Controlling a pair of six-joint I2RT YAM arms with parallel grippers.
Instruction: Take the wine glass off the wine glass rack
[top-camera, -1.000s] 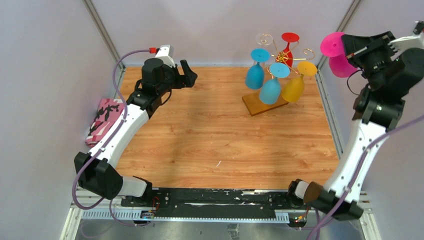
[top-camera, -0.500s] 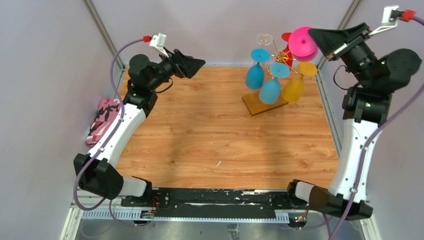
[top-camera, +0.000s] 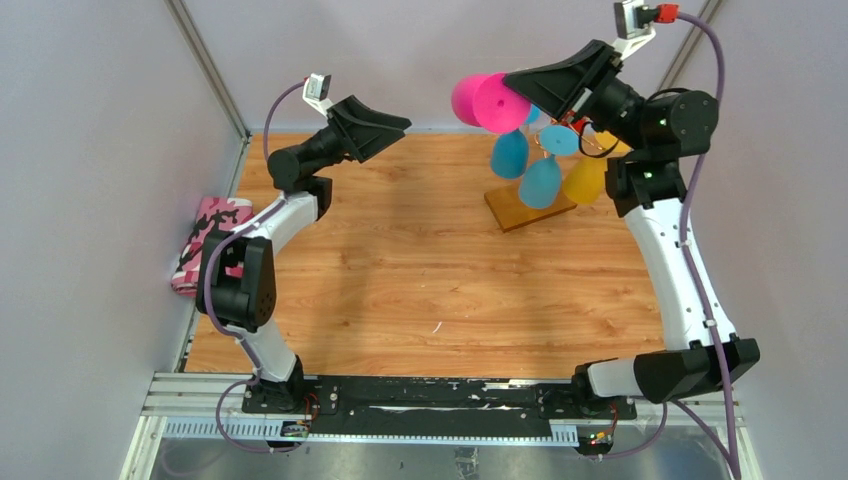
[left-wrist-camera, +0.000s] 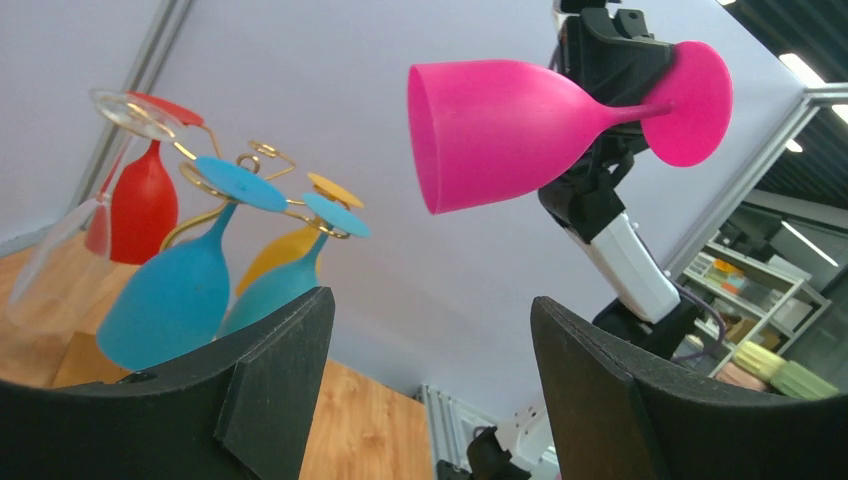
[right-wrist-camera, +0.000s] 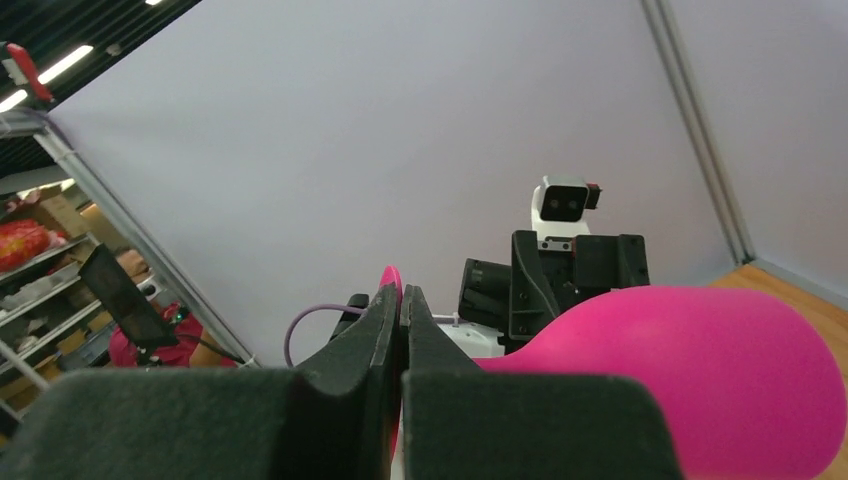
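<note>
My right gripper (top-camera: 528, 88) is shut on the foot of a pink wine glass (top-camera: 484, 101) and holds it on its side, high in the air, left of the rack. In the right wrist view the pads (right-wrist-camera: 385, 330) pinch the foot, with the bowl (right-wrist-camera: 700, 380) to the right. My left gripper (top-camera: 396, 125) is open and empty, raised, with its tips a little left of the glass; the glass (left-wrist-camera: 500, 125) hangs above and beyond its fingers (left-wrist-camera: 285, 370). The wine glass rack (top-camera: 517, 212) holds blue (top-camera: 510, 152), yellow (top-camera: 586, 178), red (left-wrist-camera: 145, 205) and clear (left-wrist-camera: 60, 250) glasses, partly hidden by my right arm.
A pink camouflage cloth (top-camera: 207, 238) lies at the table's left edge. Metal frame posts (top-camera: 205, 65) and grey walls close in the back and sides. The rack's gold wire arms (left-wrist-camera: 262, 155) stand close behind the right wrist.
My right arm has swung left, carrying the pink glass from the far right past the rack to the upper middle. My left arm has risen and its gripper now points at the glass.
</note>
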